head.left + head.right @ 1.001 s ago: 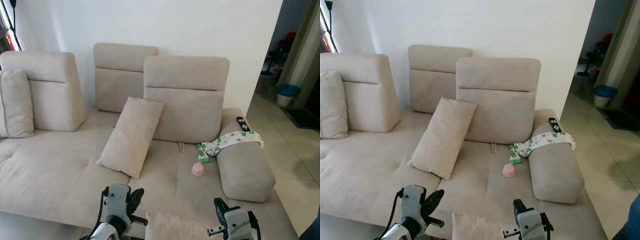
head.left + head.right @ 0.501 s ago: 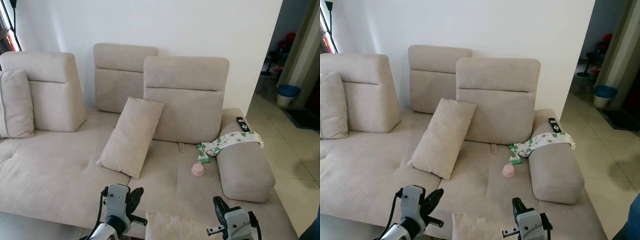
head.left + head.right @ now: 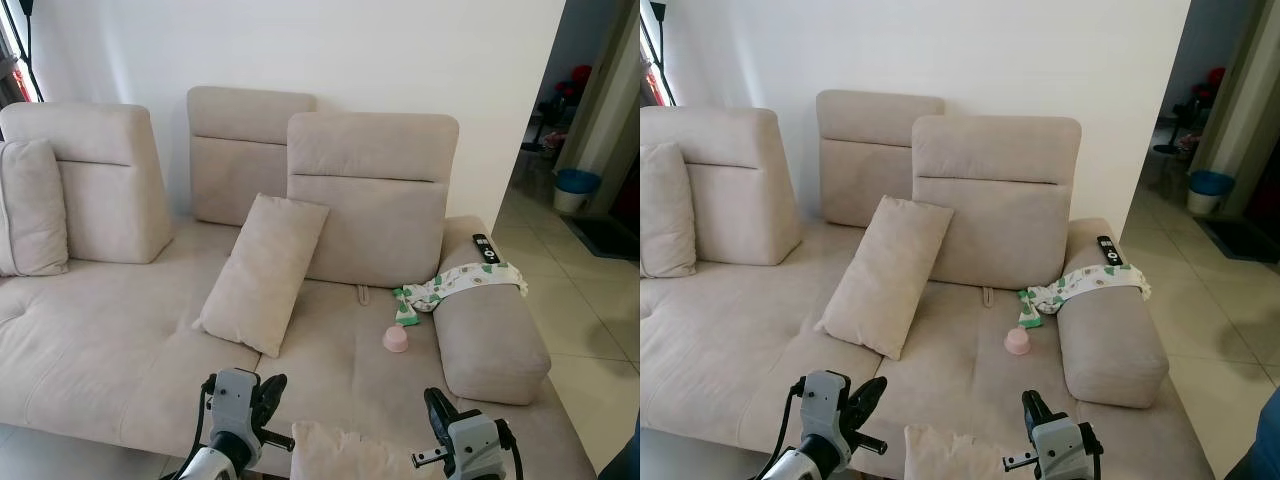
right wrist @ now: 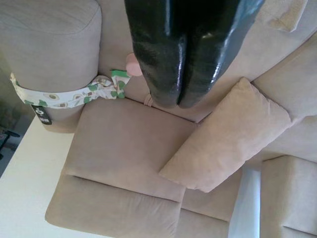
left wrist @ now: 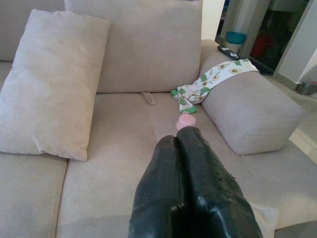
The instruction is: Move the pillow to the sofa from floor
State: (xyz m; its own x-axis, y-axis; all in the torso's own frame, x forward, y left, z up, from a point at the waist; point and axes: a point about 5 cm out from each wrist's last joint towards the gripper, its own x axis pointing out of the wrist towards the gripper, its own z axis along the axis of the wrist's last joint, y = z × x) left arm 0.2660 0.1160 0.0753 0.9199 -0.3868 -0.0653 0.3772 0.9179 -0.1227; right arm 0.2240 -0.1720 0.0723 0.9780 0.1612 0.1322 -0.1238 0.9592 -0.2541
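The top edge of a beige pillow (image 3: 340, 452) shows at the bottom of the eye views, in front of the sofa's (image 3: 100, 340) front edge. It sits between my two arms. My left gripper (image 3: 272, 386) is just left of it, fingers shut with nothing between them, pointing toward the sofa seat. On the pillow's right, my right gripper (image 3: 436, 404) is also shut and holds nothing. A corner of the pillow (image 5: 267, 218) shows beside the left fingers (image 5: 179, 148) in the left wrist view.
Another beige pillow (image 3: 263, 272) leans on the backrest, and a third (image 3: 30, 205) stands at the far left. A pink cup (image 3: 395, 338), a patterned cloth (image 3: 460, 283) and a remote (image 3: 485, 247) lie by the bolster armrest (image 3: 490, 340). Tiled floor (image 3: 585, 300) and a blue bin (image 3: 575, 188) are to the right.
The right gripper has crept slightly up and left beside the pillow. The left gripper and the pillow look unmoved.
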